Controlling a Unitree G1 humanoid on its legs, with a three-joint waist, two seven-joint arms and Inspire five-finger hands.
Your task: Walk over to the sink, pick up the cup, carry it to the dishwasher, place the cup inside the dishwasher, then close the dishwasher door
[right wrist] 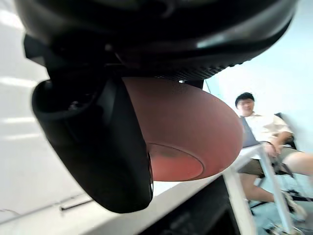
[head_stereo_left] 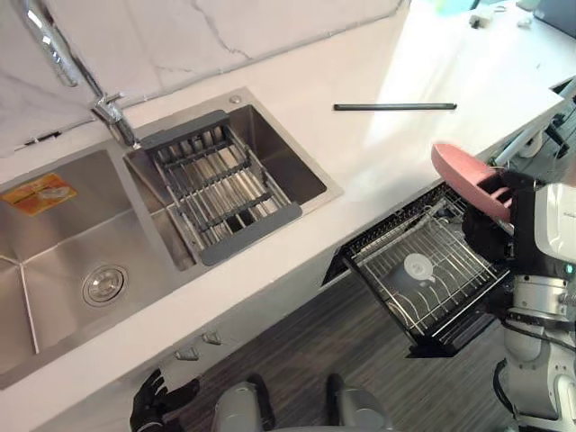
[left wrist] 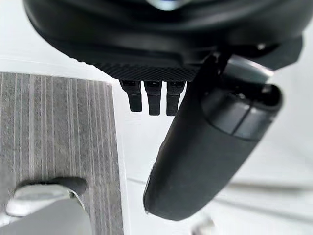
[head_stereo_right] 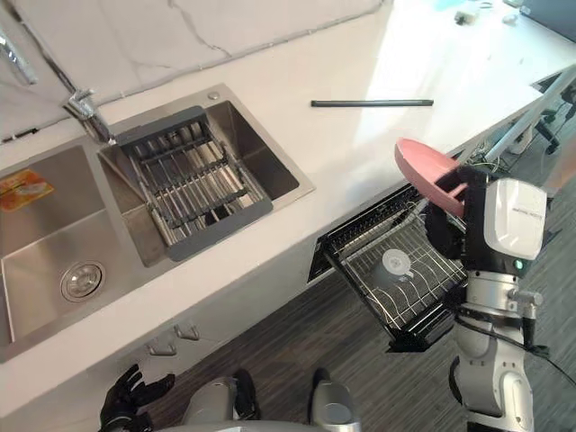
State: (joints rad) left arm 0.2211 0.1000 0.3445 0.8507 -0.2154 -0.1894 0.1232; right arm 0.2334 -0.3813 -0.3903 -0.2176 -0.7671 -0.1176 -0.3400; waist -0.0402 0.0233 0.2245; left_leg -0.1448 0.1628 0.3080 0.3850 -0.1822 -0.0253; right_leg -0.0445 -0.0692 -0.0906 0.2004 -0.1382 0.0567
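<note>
My right hand (head_stereo_left: 500, 188) is shut on a pink cup (head_stereo_left: 461, 175), wide and shallow like a bowl, tilted on its side. I hold it above the right end of the pulled-out dishwasher rack (head_stereo_left: 459, 270). In the right wrist view the cup's pink underside (right wrist: 181, 132) shows past my thumb (right wrist: 98, 147), which presses against it. A small pale cup (head_stereo_left: 417, 267) sits upside down in the wire rack. My left hand (head_stereo_left: 158, 402) hangs low beside the cabinet front under the sink, fingers spread and relaxed, holding nothing; its thumb (left wrist: 210, 147) and fingers (left wrist: 152, 100) show against the white cabinet front.
The double steel sink (head_stereo_left: 54, 243) has a grey drain rack (head_stereo_left: 220, 184) across its right basin and a faucet (head_stereo_left: 108, 110) behind. A thin black rod (head_stereo_left: 394, 106) lies on the white counter. A person (right wrist: 264, 132) sits on a chair beyond the counter's end.
</note>
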